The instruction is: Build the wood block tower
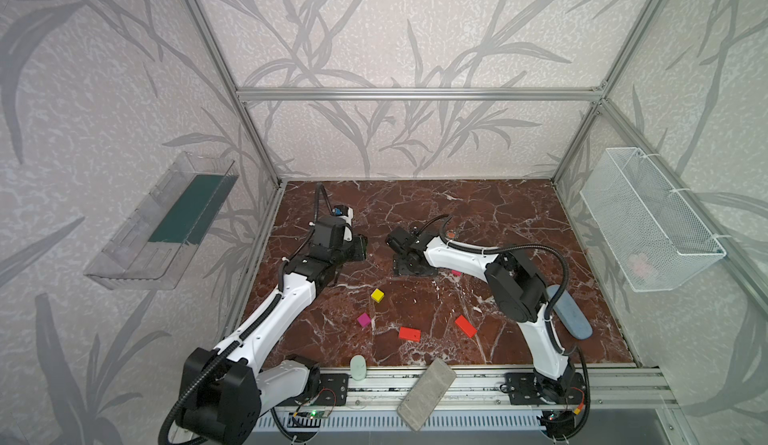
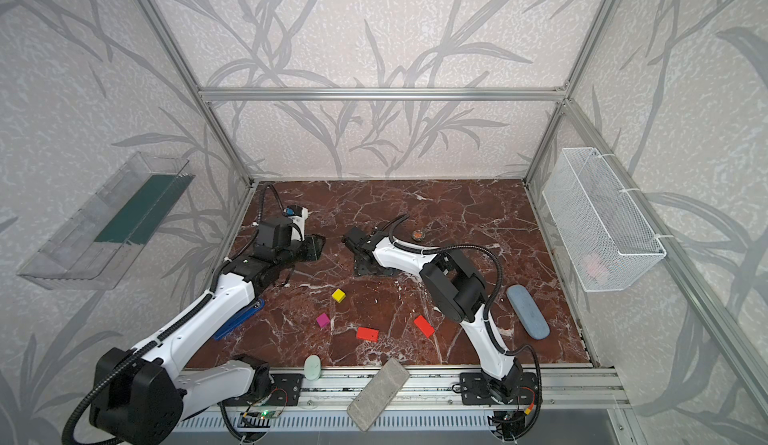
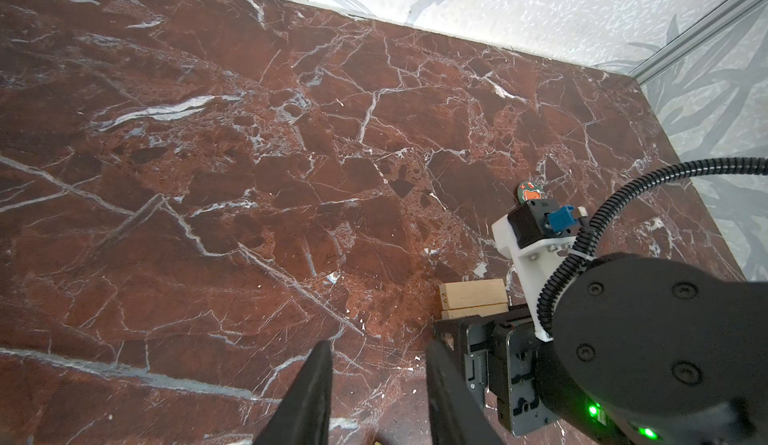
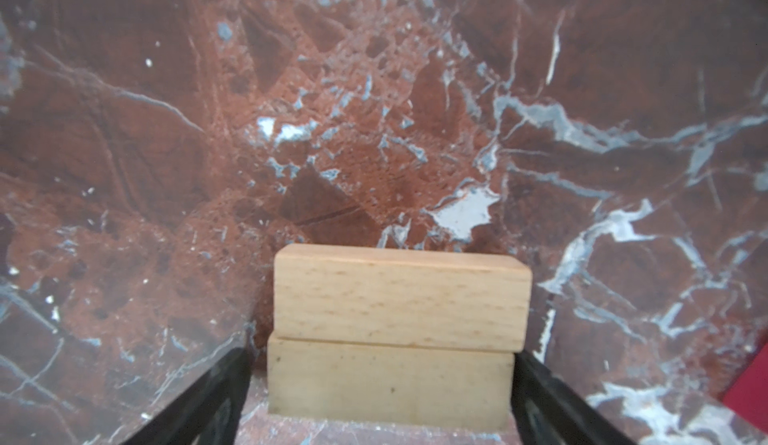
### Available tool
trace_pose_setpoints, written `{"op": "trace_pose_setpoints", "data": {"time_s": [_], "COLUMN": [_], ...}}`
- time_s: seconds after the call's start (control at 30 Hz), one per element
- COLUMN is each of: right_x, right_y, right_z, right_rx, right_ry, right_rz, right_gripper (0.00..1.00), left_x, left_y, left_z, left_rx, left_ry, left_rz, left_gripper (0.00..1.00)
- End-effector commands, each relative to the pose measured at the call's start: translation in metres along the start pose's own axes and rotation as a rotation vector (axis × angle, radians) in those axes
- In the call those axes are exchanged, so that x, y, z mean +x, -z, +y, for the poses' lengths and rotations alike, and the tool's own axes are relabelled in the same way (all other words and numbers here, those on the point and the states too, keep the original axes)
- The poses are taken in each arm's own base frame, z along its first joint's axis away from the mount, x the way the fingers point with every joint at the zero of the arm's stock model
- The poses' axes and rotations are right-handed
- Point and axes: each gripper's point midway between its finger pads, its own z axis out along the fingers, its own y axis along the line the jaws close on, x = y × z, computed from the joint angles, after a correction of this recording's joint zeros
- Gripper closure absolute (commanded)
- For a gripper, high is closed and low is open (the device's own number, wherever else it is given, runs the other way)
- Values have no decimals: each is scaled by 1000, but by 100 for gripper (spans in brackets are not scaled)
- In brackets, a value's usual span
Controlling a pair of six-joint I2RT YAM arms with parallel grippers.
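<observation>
Two tan bars (image 4: 401, 297) lie side by side on the marble floor, also seen in the left wrist view (image 3: 473, 293). My right gripper (image 4: 380, 355) points down over them, open, one finger at each end of the nearer bar (image 4: 390, 380). In both top views it (image 1: 413, 266) hides the bars. My left gripper (image 3: 379, 347) hovers open just left of there (image 1: 361, 248), with nothing between its fingertips. Nearer the front lie a yellow cube (image 1: 377, 295), a magenta cube (image 1: 363, 319) and two red flat blocks (image 1: 409, 333) (image 1: 465, 325). A second magenta block (image 1: 456, 272) peeks from under the right arm.
A grey stone brick (image 1: 426, 393) lies across the front rail beside a pale oval object (image 1: 357, 367). A blue stapler (image 2: 239, 318) sits under the left arm, a blue-grey case (image 1: 569, 314) at the right. A wire basket (image 1: 648, 218) and a clear shelf (image 1: 162, 222) hang on the walls.
</observation>
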Motion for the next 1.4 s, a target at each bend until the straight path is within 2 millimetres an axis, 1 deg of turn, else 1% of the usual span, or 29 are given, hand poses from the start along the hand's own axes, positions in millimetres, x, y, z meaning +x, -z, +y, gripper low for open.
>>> {"op": "trace_pose_setpoints", "data": {"time_s": [0.0,0.13,0.3,0.57,0.73,0.83,0.93,1.0,1.03,1.17,1.2,1.23,1.27,1.3,1.33,1.37], "right_x": [14,12,6,-4,-8,-12,-14,-15,-15,-19,-20,-20,-19,-19,-20,-19], "right_y": [-12,-9,4,24,36,48,66,78,83,105,108,112,113,118,119,120], "right_z": [-6,-8,-10,0,1,3,5,2,0,-18,-23,-28,-35,-41,-46,-52], "right_rx": [34,37,35,-21,-40,-73,-112,-133,-141,-176,-187,-202,-214,-234,-243,-250], "right_ry": [-3,-3,-1,24,24,21,31,35,39,29,24,12,-1,-16,-29,-39], "right_rz": [46,36,13,-6,-25,-41,-53,-72,-83,-169,-187,-201,-204,-212,-217,-218], "right_gripper": [1,1,1,1,1,1,1,1,1,1,4,10,23,40,53,65], "left_x": [-1,-2,-1,-1,-2,0,1,4,6,15,18,21,24,29,33,40], "left_y": [6,7,6,6,7,6,5,3,2,-6,-8,-11,-14,-18,-21,-25], "left_z": [2,2,2,2,2,2,2,1,-1,-12,-17,-20,-24,-26,-28,-30], "left_rx": [-11,-9,-9,-5,-6,-8,-5,3,13,75,105,123,144,158,169,176], "left_ry": [-8,-9,-8,-5,-6,-3,2,5,6,36,48,59,72,86,95,106], "left_rz": [-12,-15,-12,-12,-14,-10,1,19,33,88,108,128,149,174,195,221], "left_gripper": [63,63,63,63,63,63,64,67,70,94,98,100,100,100,100,100]}}
